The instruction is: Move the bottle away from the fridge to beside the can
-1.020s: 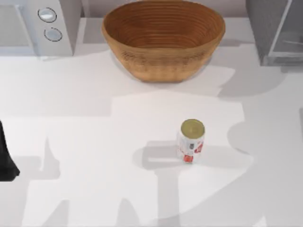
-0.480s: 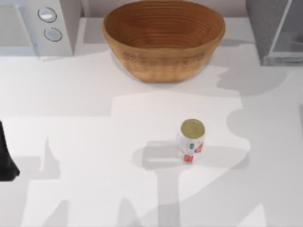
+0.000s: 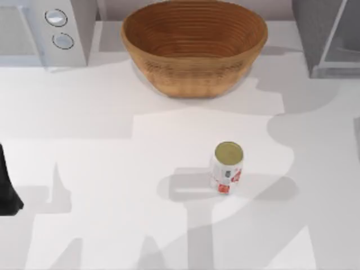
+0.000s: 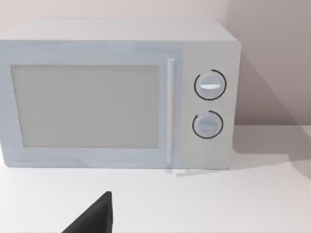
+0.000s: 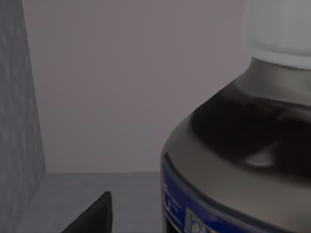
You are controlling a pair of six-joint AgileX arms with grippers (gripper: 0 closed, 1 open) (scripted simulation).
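From above, the can (image 3: 227, 167) stands upright a bit right of the table's (image 3: 90, 169) middle, gold top up, with bare surface all round it. The fridge (image 3: 329, 36) sits in the far right corner, the wicker basket (image 3: 194, 45) at the middle of the far edge, and the white microwave (image 3: 45, 31) in the far left corner. A dark bit of the left arm (image 3: 8, 185) pokes in at the left edge, so that one looks parked way off on the wrong side. The left wrist camera just stares at the microwave (image 4: 116, 94) front with its two dials, plus a dark sliver of the left gripper's finger (image 4: 95, 216); can't tell from that whether it's spread or closed. The right wrist camera is the interesting one: the bottle (image 5: 243, 160) is right up against the lens, white cap on top, label band round the shoulder, so its long axis runs vertical and it points cap up. The fridge's speckled side (image 5: 17, 107) stands close by, so I'd guess the bottle sits at the far right by the fridge. The right arm is clearly the nearer one. One dark finger (image 5: 95, 216) of its gripper shows off to the side of the bottle; can't tell if it's pinching yet. The carry would head toward the can from the fridge corner, I reckon.
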